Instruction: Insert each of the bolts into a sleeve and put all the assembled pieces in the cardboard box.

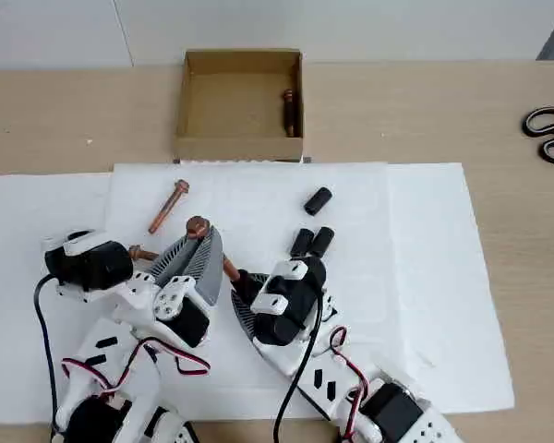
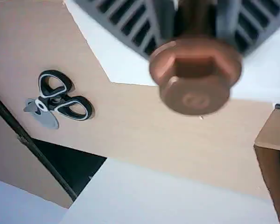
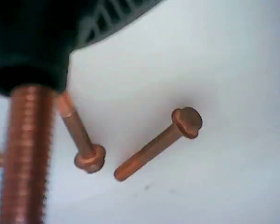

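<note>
My left gripper (image 1: 201, 234) is shut on a copper bolt whose hex head (image 2: 196, 74) pokes out past the ribbed grey fingers (image 2: 126, 18). Just to its right, my right gripper (image 1: 244, 286) is shut on a black sleeve (image 3: 30, 46), and a threaded copper shaft (image 3: 23, 158) sticks out of it. A short copper length (image 1: 229, 268) shows between the two grippers. One loose bolt (image 1: 169, 205) lies on the white sheet and another (image 1: 140, 252) is half hidden by the left arm. Three loose sleeves (image 1: 318, 199) (image 1: 302, 242) (image 1: 322, 240) lie nearby. The cardboard box (image 1: 240, 146) holds one assembled piece (image 1: 288, 111).
A white sheet (image 1: 425, 277) covers the wooden table in front of the box. Black-handled scissors (image 1: 549, 134) lie at the far right edge. Both arms crowd the sheet's near middle. In the right wrist view two bolts (image 3: 84, 140) (image 3: 156, 144) rest on the sheet.
</note>
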`<state>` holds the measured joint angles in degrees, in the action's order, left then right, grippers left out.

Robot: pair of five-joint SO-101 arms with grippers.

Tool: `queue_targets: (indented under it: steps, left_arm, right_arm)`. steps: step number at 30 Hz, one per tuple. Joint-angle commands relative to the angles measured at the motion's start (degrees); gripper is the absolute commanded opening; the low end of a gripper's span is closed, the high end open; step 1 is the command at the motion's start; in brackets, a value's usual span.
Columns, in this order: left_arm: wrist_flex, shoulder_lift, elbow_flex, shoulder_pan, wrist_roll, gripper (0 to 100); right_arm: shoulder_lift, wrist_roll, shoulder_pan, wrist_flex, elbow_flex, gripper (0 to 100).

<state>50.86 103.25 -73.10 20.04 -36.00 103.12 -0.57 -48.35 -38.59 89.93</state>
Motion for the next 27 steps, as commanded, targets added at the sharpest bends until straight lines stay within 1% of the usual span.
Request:
queue_targets:
  steps: [1, 6, 10, 12, 17, 19, 25, 27]
  left_arm:
    - [-1.32, 0.53, -0.31, 1.49, -0.26, 0]
    - [-1.41, 0.62, -3.21, 4.48, -0.18, 0]
    - [-1.14, 0.62, -3.74, 4.48, 3.87, 0]
    - [0.26, 0.62, -3.47, 4.84, 5.54, 0]
    - [8.18, 0.62, -1.45, 11.69, 9.85, 0]
    - [9.76, 0.62, -1.27, 13.1, 10.73, 0]
    - [9.85, 0.62, -1.27, 10.81, 11.96, 1]
    - [9.93, 0.62, -1.27, 9.41, 11.96, 3]
  right_arm:
    - [0.4, 0.62, -0.66, 1.8, -0.79, 0.2]
    - [0.4, 1.23, -0.66, 1.8, -0.88, 0.2]
    - [0.48, 3.78, -0.66, 1.8, -1.76, 0.2]
    - [0.48, 3.87, -0.48, 1.8, -2.46, 0.2]
    - [0.48, 3.87, -0.4, 1.45, -3.08, 0.2]
    - [0.48, 3.87, -0.4, 1.63, -2.9, 0.2]
    - [0.48, 3.87, -0.31, 1.45, -2.81, 0.2]
    - [0.48, 3.87, -0.31, 1.45, -2.81, 0.2]
